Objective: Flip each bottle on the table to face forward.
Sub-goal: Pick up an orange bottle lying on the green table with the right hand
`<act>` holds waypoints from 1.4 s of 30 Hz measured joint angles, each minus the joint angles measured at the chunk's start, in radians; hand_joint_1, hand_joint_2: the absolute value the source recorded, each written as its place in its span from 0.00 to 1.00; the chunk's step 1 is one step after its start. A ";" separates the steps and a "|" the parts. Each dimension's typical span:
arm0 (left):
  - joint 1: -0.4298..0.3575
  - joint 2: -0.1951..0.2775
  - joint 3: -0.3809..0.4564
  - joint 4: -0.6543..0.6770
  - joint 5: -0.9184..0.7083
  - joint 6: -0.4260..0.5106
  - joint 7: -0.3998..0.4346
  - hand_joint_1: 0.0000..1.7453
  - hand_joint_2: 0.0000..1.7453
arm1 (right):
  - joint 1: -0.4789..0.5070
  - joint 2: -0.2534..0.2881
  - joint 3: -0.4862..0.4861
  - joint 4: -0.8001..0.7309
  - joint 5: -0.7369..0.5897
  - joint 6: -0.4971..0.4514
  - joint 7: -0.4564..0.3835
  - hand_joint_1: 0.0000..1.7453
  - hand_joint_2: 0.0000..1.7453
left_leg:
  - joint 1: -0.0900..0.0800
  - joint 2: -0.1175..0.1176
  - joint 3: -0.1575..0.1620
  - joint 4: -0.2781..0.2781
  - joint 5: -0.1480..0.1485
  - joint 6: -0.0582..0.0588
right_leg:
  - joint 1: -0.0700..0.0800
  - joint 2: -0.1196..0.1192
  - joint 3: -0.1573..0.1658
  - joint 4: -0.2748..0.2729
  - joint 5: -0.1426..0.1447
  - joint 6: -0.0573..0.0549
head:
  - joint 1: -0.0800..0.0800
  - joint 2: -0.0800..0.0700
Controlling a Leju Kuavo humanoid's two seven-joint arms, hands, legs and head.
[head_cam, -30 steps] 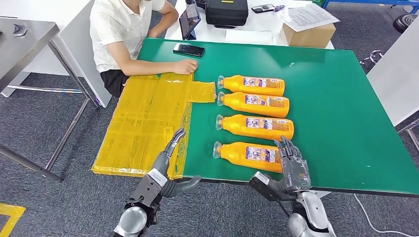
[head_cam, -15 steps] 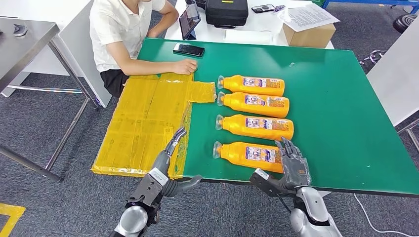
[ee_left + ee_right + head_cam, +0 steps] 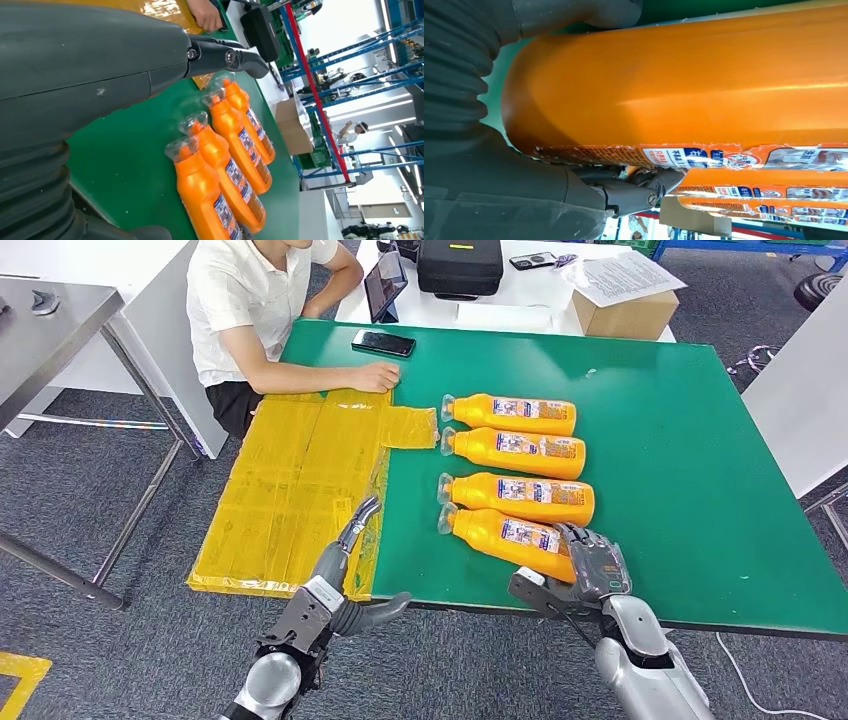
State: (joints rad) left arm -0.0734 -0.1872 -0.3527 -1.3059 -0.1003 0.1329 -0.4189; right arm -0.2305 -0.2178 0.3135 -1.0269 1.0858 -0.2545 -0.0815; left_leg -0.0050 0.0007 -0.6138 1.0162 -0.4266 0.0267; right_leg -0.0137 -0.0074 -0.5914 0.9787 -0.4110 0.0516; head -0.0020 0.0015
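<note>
Nearest bottle (image 3: 510,536) newly skewed, in right hand (image 3: 592,572)

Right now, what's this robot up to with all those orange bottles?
Four orange bottles lie on their sides in a row on the green table. The robot's right hand grips the base end of the nearest bottle, which sits skewed with its cap close to the next bottle. Its left hand hovers open by the yellow sheet. A person sits at the far corner, one hand resting on the table.

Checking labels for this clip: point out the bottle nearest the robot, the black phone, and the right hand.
nearest bottle (image 3: 500,534), head view, on its orange body
black phone (image 3: 382,341), head view, middle of its screen
right hand (image 3: 590,568), head view, back of the hand
</note>
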 joint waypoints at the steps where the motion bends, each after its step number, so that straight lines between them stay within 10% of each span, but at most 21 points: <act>1: -0.001 0.000 0.000 0.000 0.001 0.000 0.000 0.00 1.00 | -0.004 -0.002 0.002 0.004 -0.004 0.005 0.001 1.00 1.00 | 0.000 0.000 0.000 0.000 0.000 0.000 | 0.000 0.000 0.000 0.000 0.000 0.000 | 0.000 0.000; 15: -0.023 -0.005 0.002 0.030 0.045 0.017 -0.023 0.00 1.00 | 0.032 -0.021 -0.022 -0.011 -0.371 0.161 -0.238 1.00 1.00 | 0.001 0.003 0.012 0.000 -0.005 -0.001 | 0.001 0.003 0.009 -0.001 -0.001 0.000 | 0.000 0.000; 26: -0.032 -0.037 0.061 0.103 0.555 -0.165 0.121 0.00 1.00 | 0.168 0.121 -0.022 -0.209 -0.663 0.225 -0.418 1.00 1.00 | 0.002 0.002 0.004 0.000 -0.002 -0.002 | 0.002 0.003 0.003 0.001 -0.001 -0.001 | 0.000 0.000; 42: -0.030 -0.030 0.036 0.151 0.710 -0.234 0.143 0.00 1.00 | 0.149 0.242 0.071 -0.266 -0.778 0.236 -0.430 1.00 1.00 | 0.001 0.001 -0.003 0.000 -0.002 -0.002 | 0.001 0.002 -0.002 0.001 -0.001 -0.001 | 0.000 0.000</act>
State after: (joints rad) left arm -0.1033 -0.2176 -0.3166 -1.1547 0.6093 -0.1009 -0.2754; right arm -0.0811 0.0243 0.3844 -1.2931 0.3077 -0.0187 -0.5114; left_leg -0.0041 0.0018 -0.6163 1.0160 -0.4289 0.0252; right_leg -0.0129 -0.0050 -0.5935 0.9795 -0.4118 0.0508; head -0.0022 0.0015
